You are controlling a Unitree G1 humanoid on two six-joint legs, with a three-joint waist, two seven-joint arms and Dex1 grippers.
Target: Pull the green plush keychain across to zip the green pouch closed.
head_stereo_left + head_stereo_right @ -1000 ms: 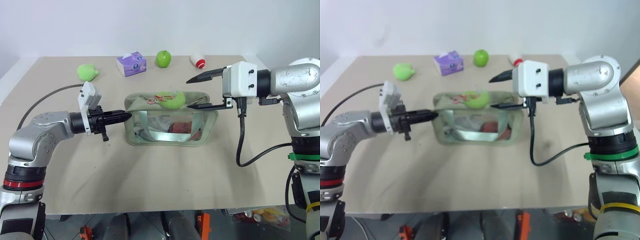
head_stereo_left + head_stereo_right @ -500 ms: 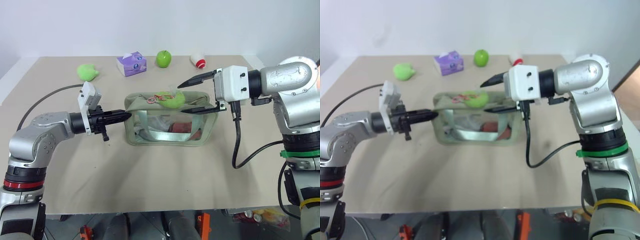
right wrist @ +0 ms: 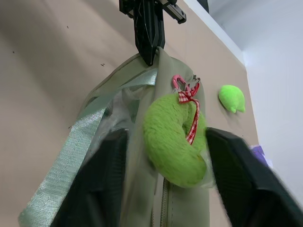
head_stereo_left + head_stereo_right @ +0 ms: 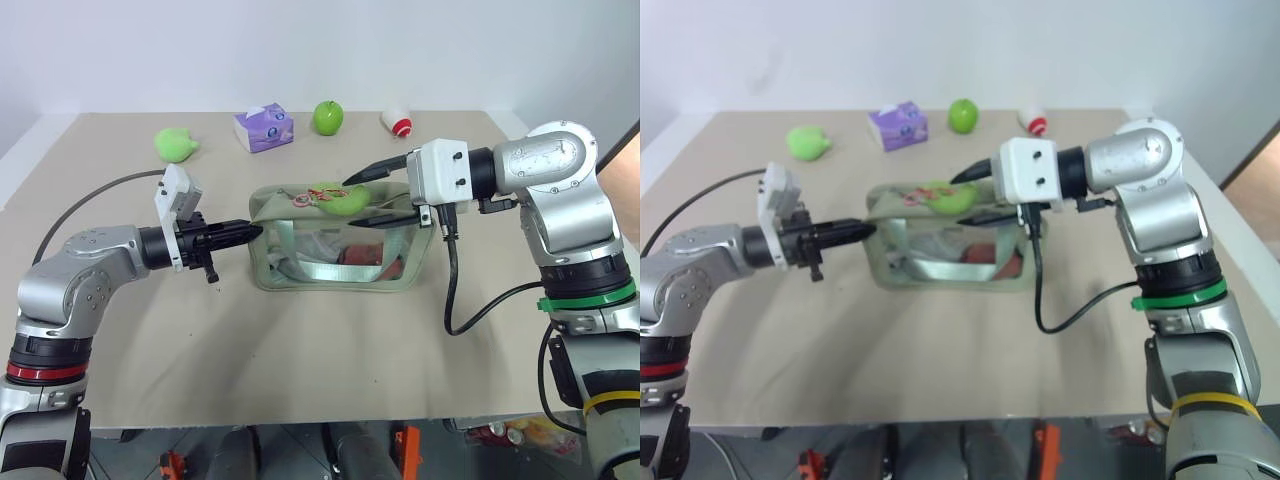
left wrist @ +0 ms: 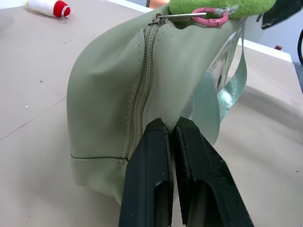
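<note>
The green pouch [image 4: 330, 262] lies mid-table with its clear window toward me and its zipper [image 5: 142, 94] along the top. My left gripper [image 4: 247, 232] is shut on the fabric at the pouch's left end. The green plush keychain [image 4: 346, 201] rests on top of the pouch, joined to the zipper pull by a pink ring [image 5: 210, 19]. My right gripper [image 4: 356, 203] reaches in from the right and is open. Its fingers stand on either side of the plush [image 3: 171, 142], one above and one below, and they do not visibly squeeze it.
Along the table's far edge sit a loose green plush [image 4: 175, 143], a purple tissue box [image 4: 263, 128], a green apple [image 4: 327, 117] and a small white bottle with a red cap [image 4: 397, 122]. A cable [image 4: 100, 190] trails left from my left arm.
My right gripper has moved left over the pouch until its fingers straddle the plush, and the fingers have narrowed. The left gripper and the pouch have stayed put.
</note>
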